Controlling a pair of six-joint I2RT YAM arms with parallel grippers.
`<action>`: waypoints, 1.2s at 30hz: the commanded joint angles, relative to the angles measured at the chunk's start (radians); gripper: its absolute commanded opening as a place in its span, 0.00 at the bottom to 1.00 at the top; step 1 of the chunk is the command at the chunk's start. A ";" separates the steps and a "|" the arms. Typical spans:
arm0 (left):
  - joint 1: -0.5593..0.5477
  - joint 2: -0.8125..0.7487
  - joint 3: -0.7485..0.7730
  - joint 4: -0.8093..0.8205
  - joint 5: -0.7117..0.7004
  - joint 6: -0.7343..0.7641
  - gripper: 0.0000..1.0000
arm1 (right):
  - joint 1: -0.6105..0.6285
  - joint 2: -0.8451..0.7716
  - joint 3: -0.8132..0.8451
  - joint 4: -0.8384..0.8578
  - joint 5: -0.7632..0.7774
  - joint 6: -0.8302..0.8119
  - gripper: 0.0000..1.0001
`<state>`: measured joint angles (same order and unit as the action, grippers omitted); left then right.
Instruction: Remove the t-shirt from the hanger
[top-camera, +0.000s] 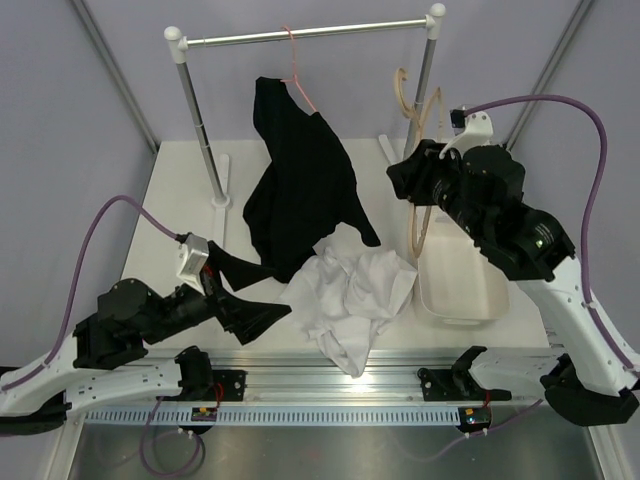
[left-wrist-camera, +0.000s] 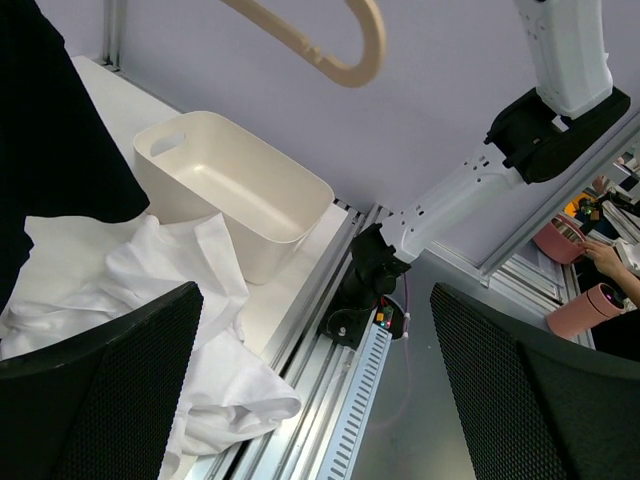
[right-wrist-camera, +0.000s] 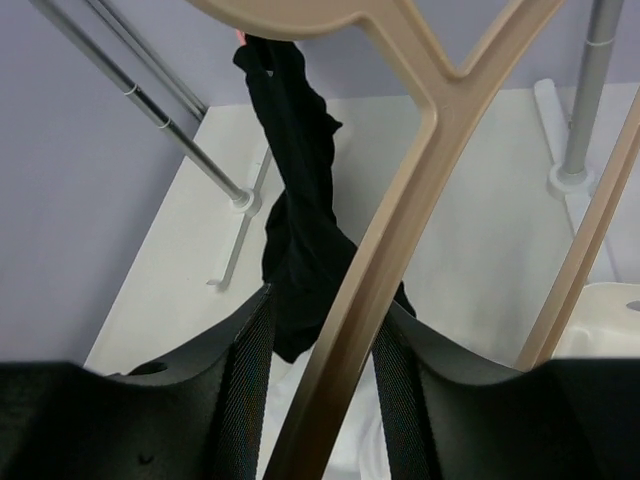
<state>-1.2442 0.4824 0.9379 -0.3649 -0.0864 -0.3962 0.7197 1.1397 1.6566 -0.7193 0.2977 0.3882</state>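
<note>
Outside the cream bin (top-camera: 470, 292), against its wall, lies the t-shirt (top-camera: 350, 290).

So the rack (top-camera: 300, 37) stands at the back of the worktop (top-camera: 180, 190). A wire hanger (top-camera: 293, 60) hooked on its rail carries the second garment (top-camera: 300, 180), which hangs down toward the middle. The t-shirt (top-camera: 350, 295) is heaped on the worktop front-centre, under that garment's hem and up against the bin (top-camera: 460, 290) on its right. A second, beige hanger (top-camera: 402, 98) sits between the right gripper's (top-camera: 410, 180) jaws, over the bin's back end by the rack's right post. The left gripper (top-camera: 262, 318) is just left of the t-shirt.
</note>
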 joint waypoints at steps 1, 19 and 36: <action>-0.004 -0.022 0.004 0.040 -0.016 0.014 0.99 | -0.072 0.057 0.051 0.089 -0.175 0.026 0.00; -0.004 -0.110 -0.027 -0.029 0.013 0.042 0.99 | -0.279 0.327 0.222 0.322 -0.621 0.143 0.00; -0.004 -0.149 -0.094 -0.025 0.000 0.074 0.99 | -0.440 0.543 0.347 0.474 -0.818 0.212 0.00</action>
<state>-1.2442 0.3458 0.8566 -0.4255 -0.0845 -0.3447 0.3046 1.6672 1.9392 -0.3496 -0.4404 0.5785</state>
